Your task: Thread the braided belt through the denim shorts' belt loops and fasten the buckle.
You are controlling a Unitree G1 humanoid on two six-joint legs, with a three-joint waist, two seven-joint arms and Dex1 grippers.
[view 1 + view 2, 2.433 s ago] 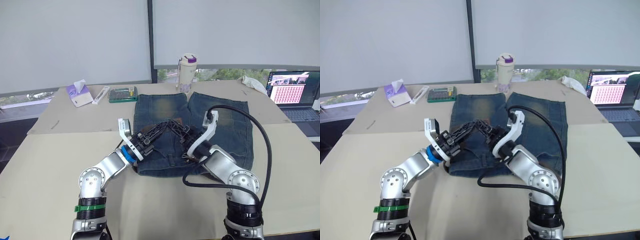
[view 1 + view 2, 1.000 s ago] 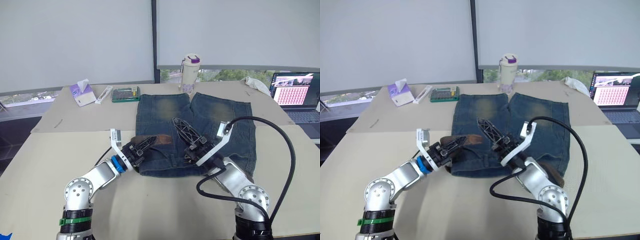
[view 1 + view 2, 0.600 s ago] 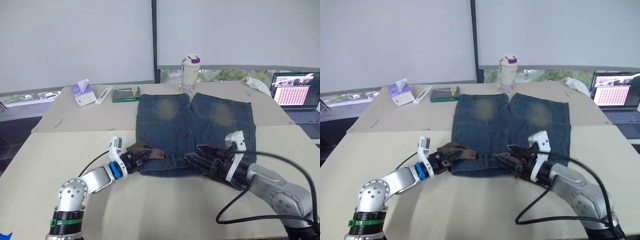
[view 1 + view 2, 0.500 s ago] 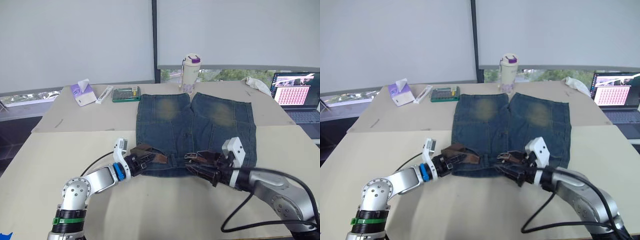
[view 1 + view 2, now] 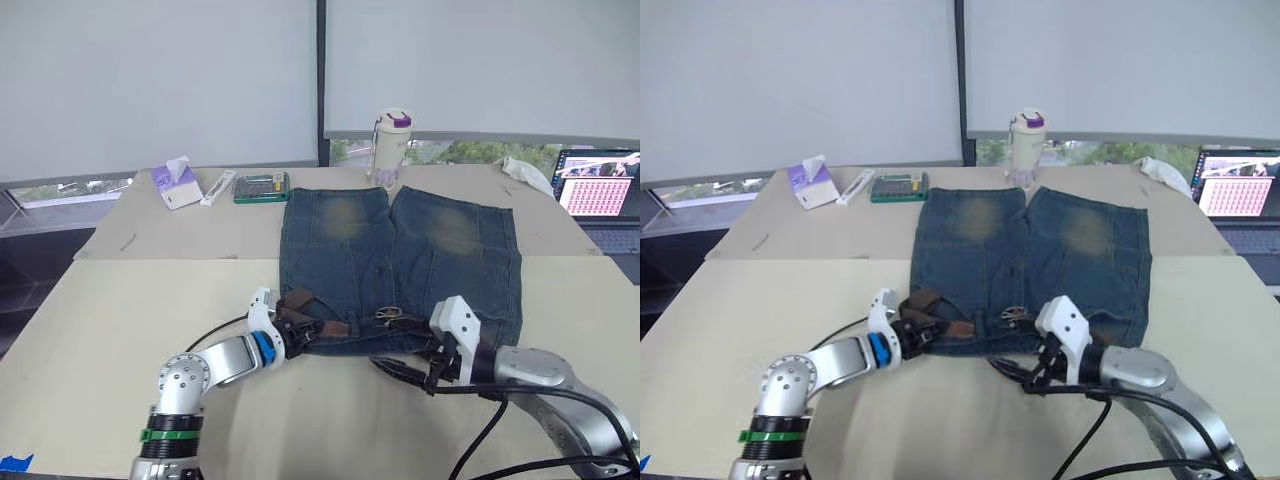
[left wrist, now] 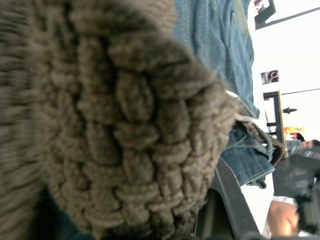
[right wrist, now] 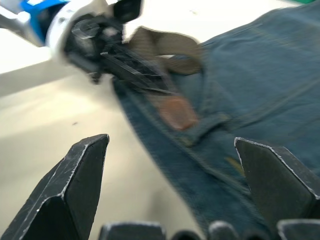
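On the near table, the left gripper [image 5: 298, 330] pinches the belt [image 5: 318, 318] at the shorts' [image 5: 400, 260] waistband; the buckle [image 5: 388, 317] lies midway. The right gripper [image 7: 175, 195], spread wide, hovers just beside. A careless tug could drag the belt from its loops.

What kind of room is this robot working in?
Most likely an office or lab: an open laptop at the table's far right edge, wide windows with roller blinds pulled down, plus a tissue box and drinking bottle.
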